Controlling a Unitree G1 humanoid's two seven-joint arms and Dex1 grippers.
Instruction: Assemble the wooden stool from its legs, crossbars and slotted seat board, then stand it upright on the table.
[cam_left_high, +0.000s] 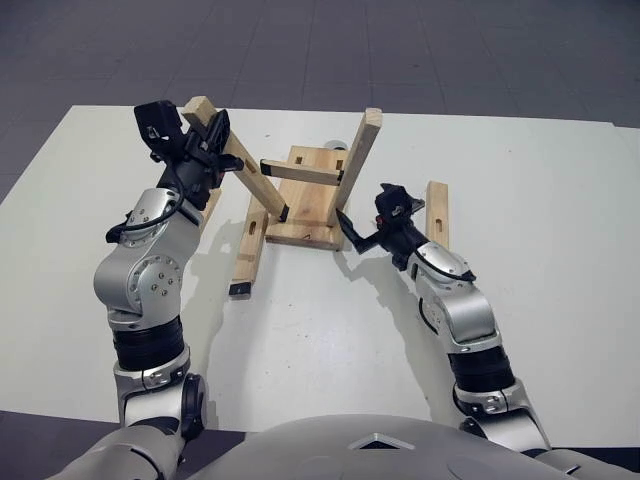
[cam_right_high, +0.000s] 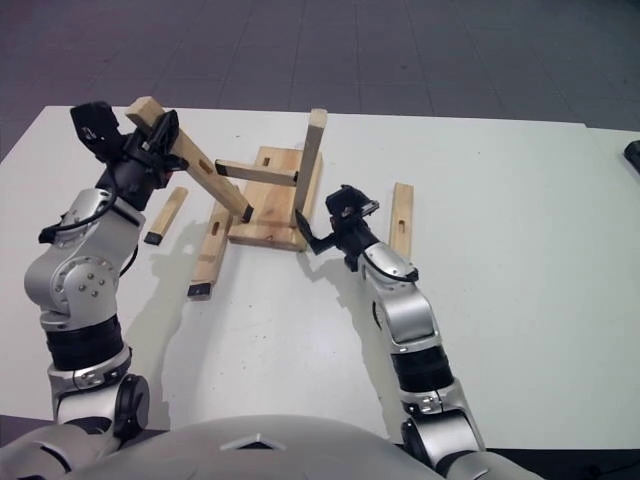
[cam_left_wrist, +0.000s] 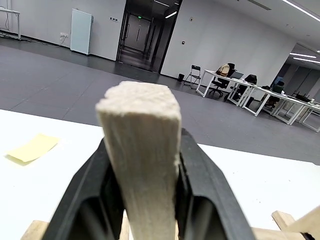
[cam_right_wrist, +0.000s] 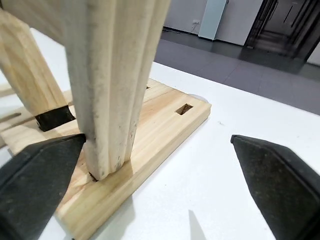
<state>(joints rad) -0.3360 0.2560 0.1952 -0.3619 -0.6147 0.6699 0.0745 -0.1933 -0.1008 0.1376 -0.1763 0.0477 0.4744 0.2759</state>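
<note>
My left gripper (cam_left_high: 207, 150) clamps the rough, square pale-wood leg (cam_left_high: 256, 182), slanting from upper left to centre; my right gripper (cam_left_high: 372, 215) is spread wide.

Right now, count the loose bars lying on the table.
3: right bar beside the right gripper; middle bar left of seat board; left bar farther left. Others may be hidden.

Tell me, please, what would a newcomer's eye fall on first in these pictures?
In the middle of the table, a seat board lies flat with one upright leg standing in it, and a crossbar runs from that leg toward a tilted leg. The left claw is shut on the tilted leg's upper end; the right claw is open at the upright leg's foot.
</note>
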